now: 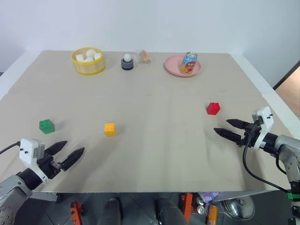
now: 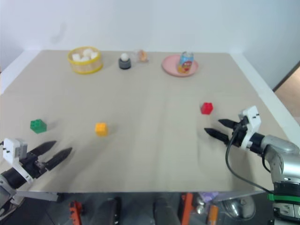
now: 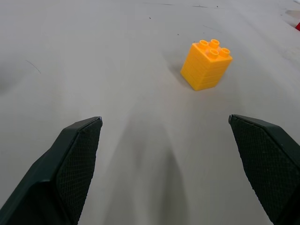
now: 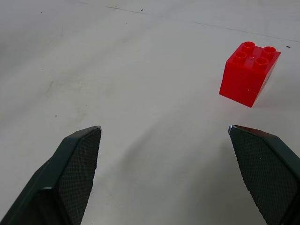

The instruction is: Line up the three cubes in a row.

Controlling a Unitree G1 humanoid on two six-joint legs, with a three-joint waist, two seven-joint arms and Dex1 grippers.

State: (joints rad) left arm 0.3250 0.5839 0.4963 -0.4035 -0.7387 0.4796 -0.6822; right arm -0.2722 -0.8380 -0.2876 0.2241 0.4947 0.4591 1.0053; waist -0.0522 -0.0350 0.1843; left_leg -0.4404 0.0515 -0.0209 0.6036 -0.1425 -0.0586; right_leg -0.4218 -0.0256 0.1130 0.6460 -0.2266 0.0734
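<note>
1. The three cubes sit scattered on the table (image 1: 154, 154): the green cube (image 1: 47, 126) at the far left, the yellow cube (image 1: 109, 129) nearer the middle, and the red cube (image 1: 213, 108) well apart on the right. No row exists yet.
2. The left gripper (image 1: 65, 154) hovers near the yellow cube, fingers spread wide and empty. The right gripper (image 1: 228, 129) waits just short of the red cube, fingers likewise wide apart, holding nothing.
3. Risks, as I judge them: each cube lies off-centre of the fingers aimed at it, so closing now could clip a corner and skid or tip it.
4. The red cube has the longest way to travel; a loose pinch may drop it.
</note>
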